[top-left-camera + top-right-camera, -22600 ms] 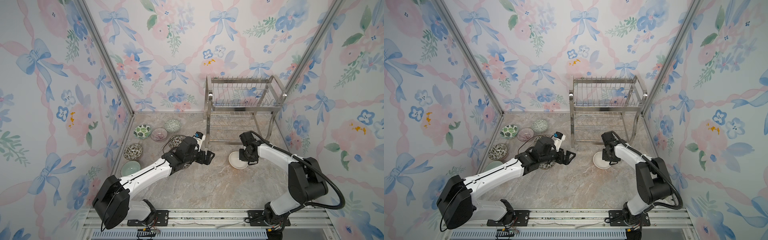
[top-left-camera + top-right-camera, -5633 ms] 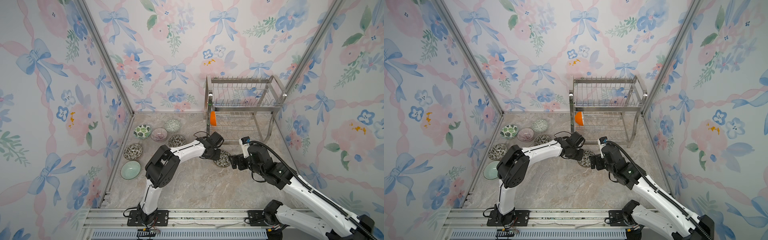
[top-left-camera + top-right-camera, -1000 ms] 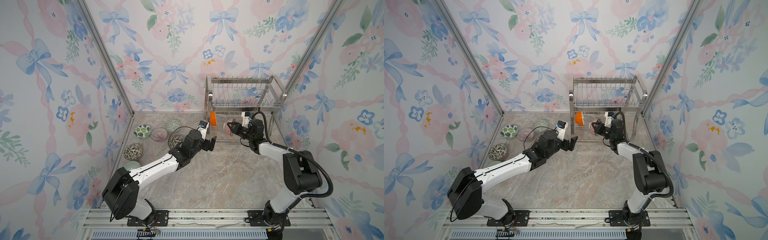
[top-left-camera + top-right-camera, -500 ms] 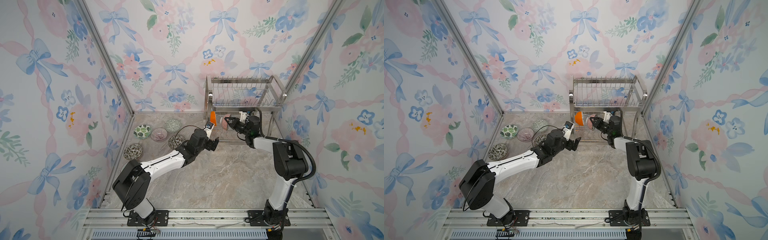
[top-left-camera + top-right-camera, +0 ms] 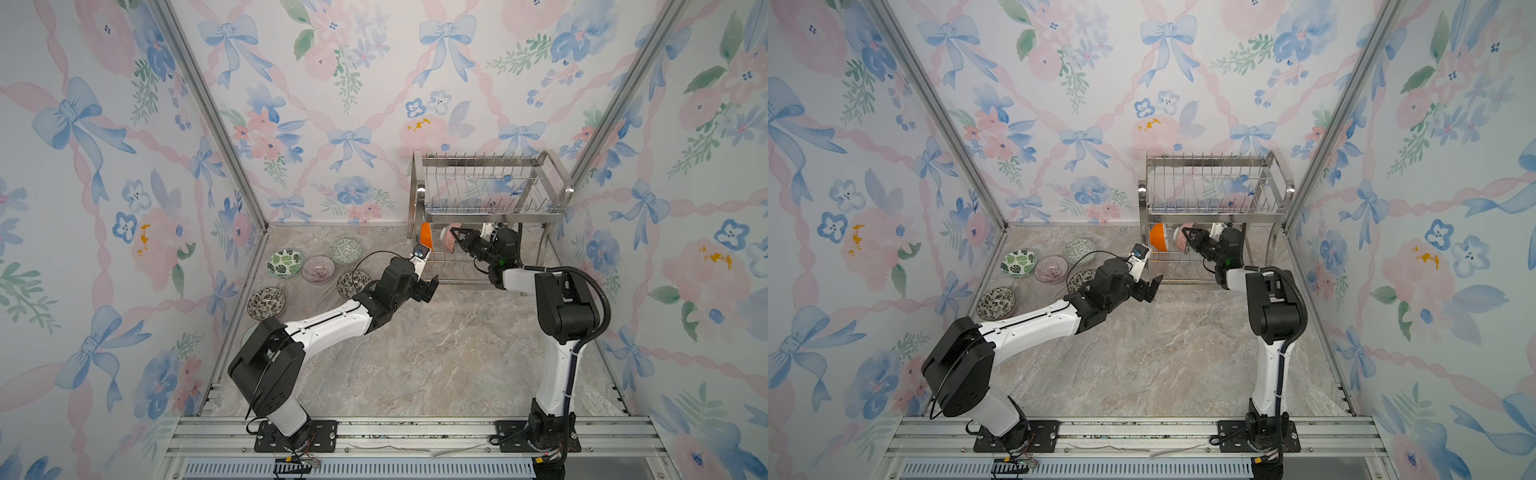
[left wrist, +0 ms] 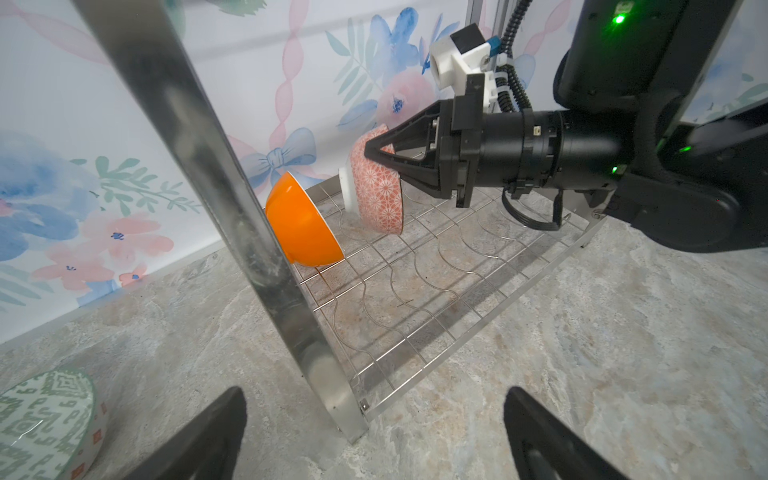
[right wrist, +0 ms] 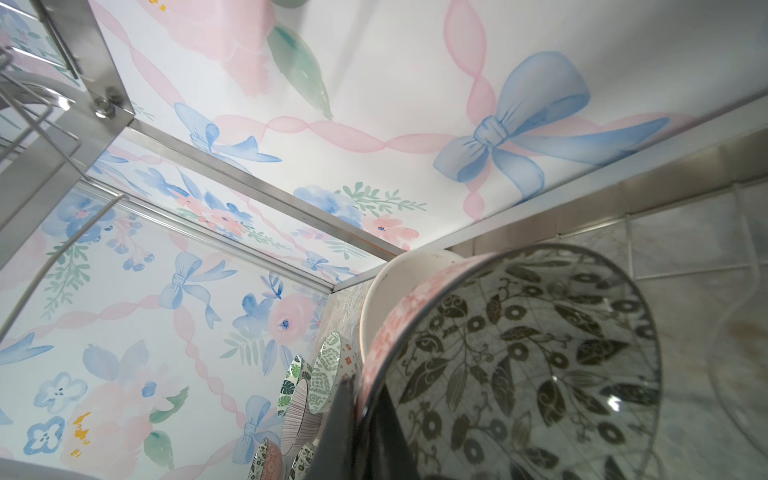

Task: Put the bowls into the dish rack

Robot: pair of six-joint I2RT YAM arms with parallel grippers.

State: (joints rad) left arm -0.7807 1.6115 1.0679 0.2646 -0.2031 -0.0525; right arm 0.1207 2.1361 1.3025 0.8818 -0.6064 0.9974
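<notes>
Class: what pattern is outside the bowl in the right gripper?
Bowl: coral geometric floral print, best in left wrist view.

In the left wrist view the orange bowl (image 6: pixel 303 226) is partly hidden behind the dish rack (image 6: pixel 191 145) and the green geometric bowl (image 6: pixel 43 424) gets cut off at the edge, while the dark-leaf bowl (image 7: pixel 519 365) is clipped by the right wrist view's edge.

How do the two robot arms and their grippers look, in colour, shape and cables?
Both arms have white link shells with black joints: left arm, right arm. Each black gripper has tapered, wedge-shaped fingers: left gripper, right gripper. A white camera mount sits on the right wrist, a black ribbed cable runs along the right arm, and small green lights glow.
</notes>
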